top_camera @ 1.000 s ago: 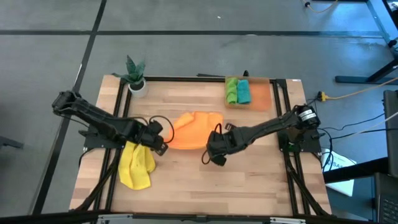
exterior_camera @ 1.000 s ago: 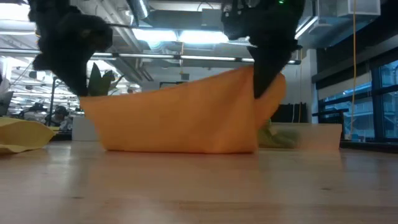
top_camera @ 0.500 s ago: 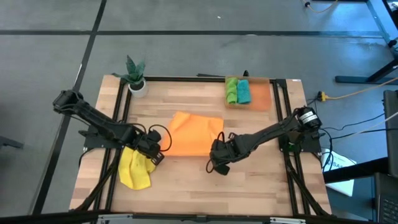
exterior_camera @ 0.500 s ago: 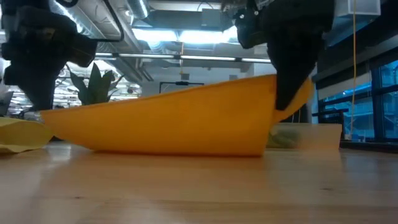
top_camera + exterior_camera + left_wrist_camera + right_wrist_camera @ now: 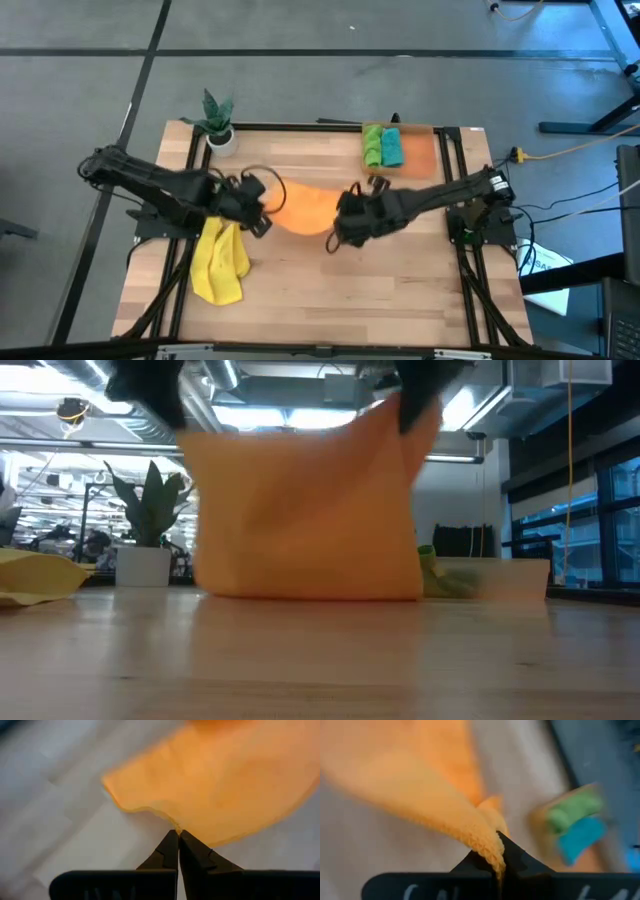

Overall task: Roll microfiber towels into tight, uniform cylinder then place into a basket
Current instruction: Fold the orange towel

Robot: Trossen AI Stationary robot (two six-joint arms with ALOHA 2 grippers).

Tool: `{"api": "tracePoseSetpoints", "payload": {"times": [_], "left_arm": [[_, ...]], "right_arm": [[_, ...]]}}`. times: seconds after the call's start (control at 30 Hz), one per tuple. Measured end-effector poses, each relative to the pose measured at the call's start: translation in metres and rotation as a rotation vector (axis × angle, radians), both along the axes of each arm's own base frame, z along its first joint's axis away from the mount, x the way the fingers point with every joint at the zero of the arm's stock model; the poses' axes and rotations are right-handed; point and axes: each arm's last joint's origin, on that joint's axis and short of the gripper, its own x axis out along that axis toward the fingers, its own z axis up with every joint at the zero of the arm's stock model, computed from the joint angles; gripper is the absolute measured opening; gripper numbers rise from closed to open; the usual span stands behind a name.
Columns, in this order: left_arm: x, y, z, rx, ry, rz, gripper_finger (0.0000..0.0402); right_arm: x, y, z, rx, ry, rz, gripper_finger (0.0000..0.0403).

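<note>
The orange towel [image 5: 303,208] is held stretched between the left tool [image 5: 262,205] and the right tool [image 5: 338,222], each clenched on a corner, its long axis running tool to tool, its lower edge reaching down to the table [image 5: 400,290].

Both arms are built of black jointed segments, with black cables looped near the wrists. Each gripper, the left gripper [image 5: 178,836] and the right gripper [image 5: 499,851], is formed of two tapered black fingers on a flat black bar.
</note>
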Motion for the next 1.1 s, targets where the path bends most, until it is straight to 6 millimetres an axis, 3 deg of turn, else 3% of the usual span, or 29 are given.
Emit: {"api": "tracePoseSetpoints", "payload": {"times": [0.27,0.4,0.53,0.8,1.1], "left_arm": [[-0.016,0.024,0.101,0.228,-0.17,0.064,0.0],[-0.029,0.03,0.137,0.33,-0.265,0.109,0.0],[-0.039,0.033,0.16,0.35,-0.329,0.131,0.0],[-0.049,0.036,0.162,0.354,-0.284,0.142,0.0],[-0.048,0.059,0.14,0.37,-0.098,0.27,0.0]], "right_arm": [[-0.008,-0.026,0.082,-0.154,-0.2,-0.083,0.0002],[-0.014,-0.036,0.113,-0.221,-0.326,-0.142,0.0002],[-0.02,-0.044,0.134,-0.183,-0.404,-0.169,0.0002],[-0.02,-0.058,0.137,-0.062,-0.352,-0.103,0.0002],[0.005,-0.091,0.097,-0.084,-0.228,-0.118,0.0003]]}}
